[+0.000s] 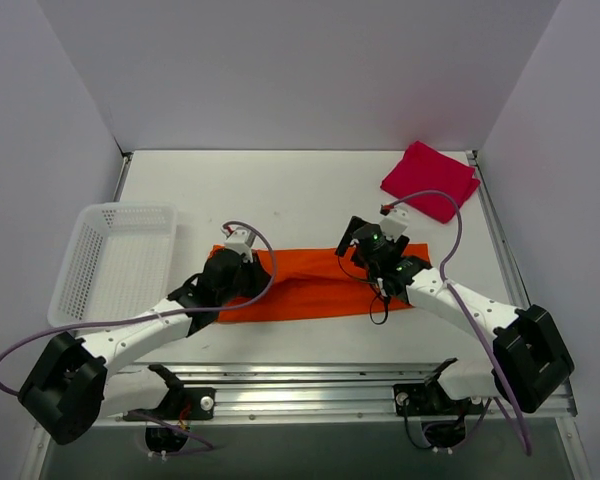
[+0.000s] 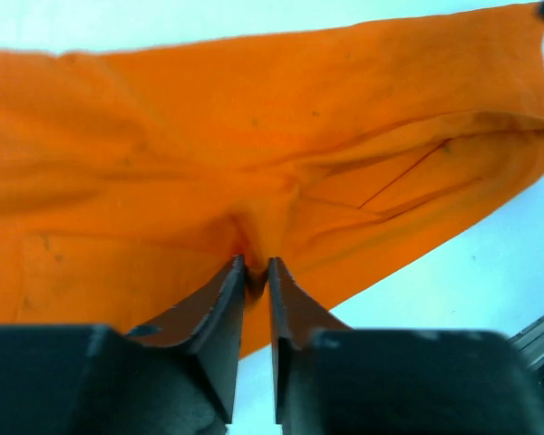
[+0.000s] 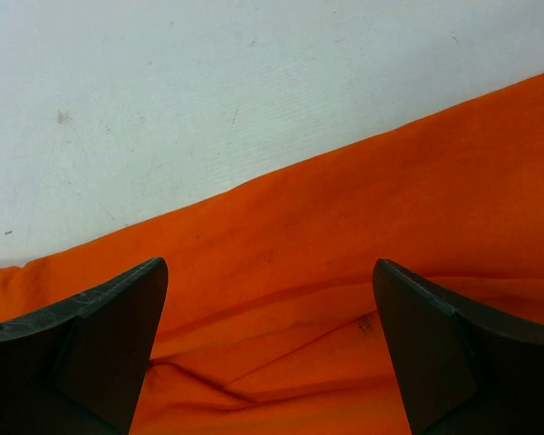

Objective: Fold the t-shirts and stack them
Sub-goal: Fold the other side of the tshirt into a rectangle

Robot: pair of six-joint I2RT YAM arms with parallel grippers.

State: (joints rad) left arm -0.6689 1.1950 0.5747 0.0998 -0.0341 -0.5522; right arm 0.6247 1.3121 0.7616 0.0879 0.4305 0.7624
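The orange t-shirt (image 1: 310, 282) lies as a long folded strip across the middle of the table. My left gripper (image 1: 242, 268) sits at the strip's left end. In the left wrist view its jaws (image 2: 256, 267) are pinched on a small ridge of the orange cloth (image 2: 254, 136). My right gripper (image 1: 363, 245) hangs over the strip's right part near its far edge. In the right wrist view it stands wide open (image 3: 270, 272) above the orange fabric (image 3: 344, 236), with nothing between the fingers. The red t-shirt (image 1: 430, 180) lies folded at the back right.
A white mesh basket (image 1: 115, 260) stands at the left side of the table. Grey walls close in the back and both sides. The metal rail (image 1: 310, 385) with the arm bases runs along the near edge.
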